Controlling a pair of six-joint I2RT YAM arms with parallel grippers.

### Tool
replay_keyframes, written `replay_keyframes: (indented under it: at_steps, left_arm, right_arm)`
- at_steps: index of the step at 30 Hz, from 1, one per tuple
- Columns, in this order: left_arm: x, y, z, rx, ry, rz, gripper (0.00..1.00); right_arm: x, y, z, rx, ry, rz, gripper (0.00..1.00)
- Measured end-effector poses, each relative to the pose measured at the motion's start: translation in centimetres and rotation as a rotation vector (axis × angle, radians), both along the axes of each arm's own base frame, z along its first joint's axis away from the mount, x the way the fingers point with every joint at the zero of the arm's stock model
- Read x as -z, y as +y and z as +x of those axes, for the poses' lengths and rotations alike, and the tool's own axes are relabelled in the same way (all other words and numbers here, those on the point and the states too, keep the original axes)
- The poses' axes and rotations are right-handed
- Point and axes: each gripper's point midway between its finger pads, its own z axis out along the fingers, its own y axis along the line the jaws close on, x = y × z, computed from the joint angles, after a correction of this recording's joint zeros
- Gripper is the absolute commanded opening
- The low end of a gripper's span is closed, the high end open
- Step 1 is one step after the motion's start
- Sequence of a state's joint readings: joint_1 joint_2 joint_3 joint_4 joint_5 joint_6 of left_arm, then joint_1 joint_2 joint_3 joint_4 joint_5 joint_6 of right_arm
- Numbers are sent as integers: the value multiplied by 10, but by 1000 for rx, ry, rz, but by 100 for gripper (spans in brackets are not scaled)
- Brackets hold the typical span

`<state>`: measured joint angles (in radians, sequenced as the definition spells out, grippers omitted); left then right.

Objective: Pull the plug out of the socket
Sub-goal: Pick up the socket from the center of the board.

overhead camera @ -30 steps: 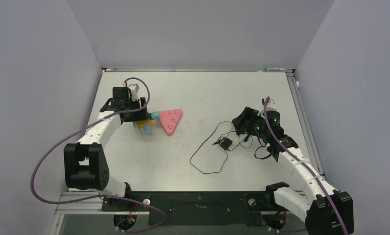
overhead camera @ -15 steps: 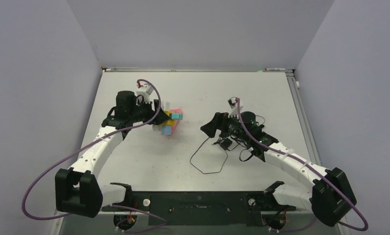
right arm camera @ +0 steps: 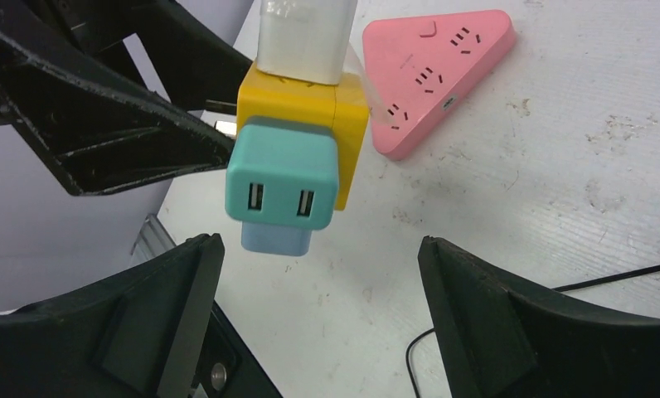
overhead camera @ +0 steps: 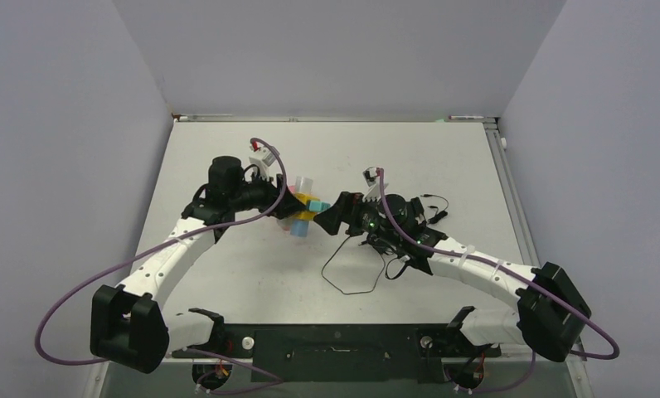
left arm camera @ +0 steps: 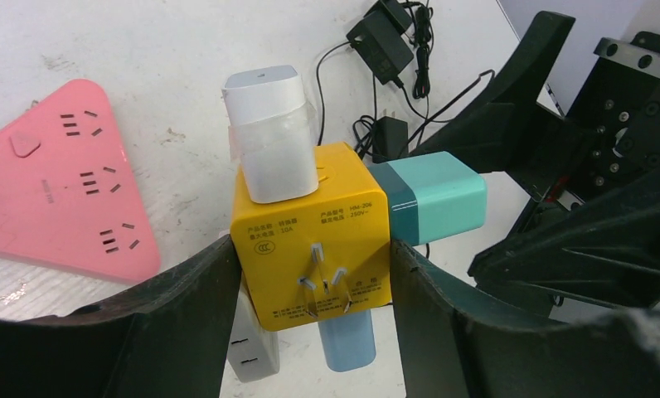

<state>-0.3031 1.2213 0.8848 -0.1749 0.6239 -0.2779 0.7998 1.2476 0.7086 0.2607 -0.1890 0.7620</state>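
Yellow socket cube (left arm camera: 310, 240) clamped in left gripper (left arm camera: 314, 282), teal plug (right arm camera: 285, 178) facing right gripper (right arm camera: 318, 282), fingers wide apart, empty.

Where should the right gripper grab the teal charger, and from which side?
Pinch the teal charger by its flat side faces, coming head-on at its USB-port end: it juts from the yellow cube socket toward the open jaws.
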Motion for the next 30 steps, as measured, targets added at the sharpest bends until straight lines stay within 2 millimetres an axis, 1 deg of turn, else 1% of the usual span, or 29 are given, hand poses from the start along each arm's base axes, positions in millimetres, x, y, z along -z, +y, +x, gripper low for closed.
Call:
replay_keyframes:
  at_steps: [4, 6, 7, 9, 13, 18, 23, 28, 30]
  left_arm:
    - [3, -8, -5, 28, 11, 0, 31]
    - [5, -10, -6, 35, 18, 2, 31]
    - [7, -11, -6, 38, 23, 4, 31]
    - [9, -12, -7, 41, 28, 6, 31]
    - [9, -13, -8, 46, 28, 7, 31]
    - [9, -14, -8, 49, 28, 7, 30]
    - [11, -15, -8, 51, 34, 10, 30]
    - [12, -16, -8, 51, 36, 12, 30]
    - [12, -15, -8, 51, 36, 12, 30]
  right_arm:
    - [1, 1, 5, 24, 14, 5, 96]
    - [-2, 2, 7, 32, 14, 16, 98]
    - [-4, 3, 8, 36, 12, 22, 100]
    - [-9, 4, 10, 42, 3, 38, 94]
    - [-12, 5, 11, 48, 1, 53, 89]
    - [-10, 7, 13, 52, 17, 63, 81]
    - [-2, 9, 14, 56, 42, 59, 75]
    - [-2, 11, 15, 58, 46, 68, 70]
    - [-3, 11, 15, 59, 47, 73, 65]
